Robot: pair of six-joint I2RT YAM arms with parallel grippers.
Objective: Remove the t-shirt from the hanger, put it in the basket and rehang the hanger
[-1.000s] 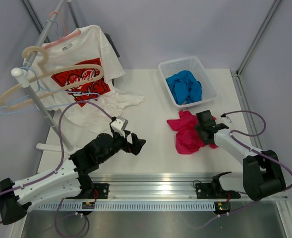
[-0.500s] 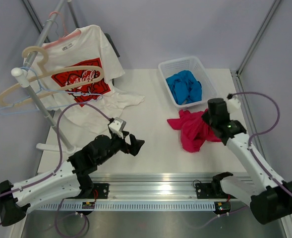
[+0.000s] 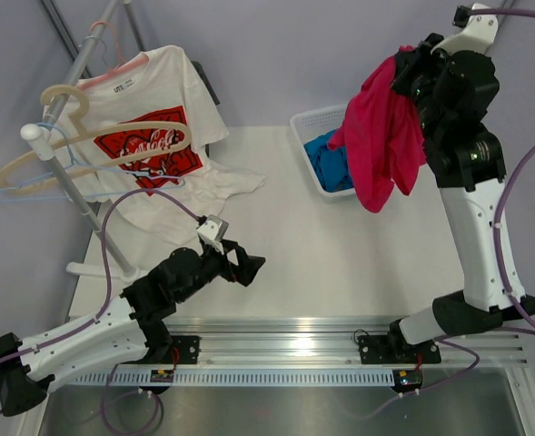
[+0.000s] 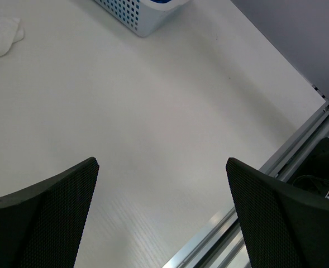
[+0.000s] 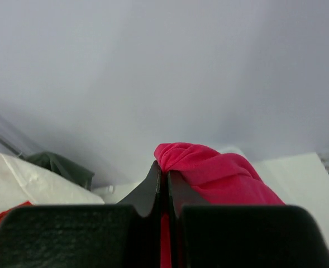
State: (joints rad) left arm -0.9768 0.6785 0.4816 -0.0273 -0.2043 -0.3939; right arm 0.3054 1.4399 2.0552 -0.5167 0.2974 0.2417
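A: Status of t-shirt point(image 3: 381, 136)?

B: Magenta, no print. Hangs bunched from right pincer point(image 5: 164, 176). Arm is raised high and the cloth is fully clear of tabletop point(image 3: 276, 236). Wrist view: the two fingers are pressed together w/ a fold of red cloth pinched between them. Hold looks firm, in my judgement.

A: Hanger?

B: Beige wooden hanger point(image 3: 163, 124) is on rack point(image 3: 81, 202), far left, well apart from t-shirt. Nothing draped on it. Judgement: the removal itself is done. Prob. left: lower the t-shirt and let go. Task line names no drop spot.

A: Other arm?

B: Left pincer point(image 4: 161, 162) is spread wide and holds nothing. It sits low over the tabletop, front-left. Looks idle to me.

A: Containers?

B: One: white mesh basket point(image 3: 326, 112) at back of tabletop, centre-right. Blue cloth point(image 3: 326, 163) lies crumpled inside. In the top view the t-shirt's lower part overlaps the basket's right half. Can't tell if it's directly over the basket or only nearer the cam. No magenta cloth seen resting in the basket.

A: Anything else nearby?

B: White tee w/ red print point(image 3: 149, 100) hangs on the same rack, its hem trailing onto the tabletop. Thin blue wire hangers point(image 3: 13, 193) hang beside the beige one. Neither is a task item.
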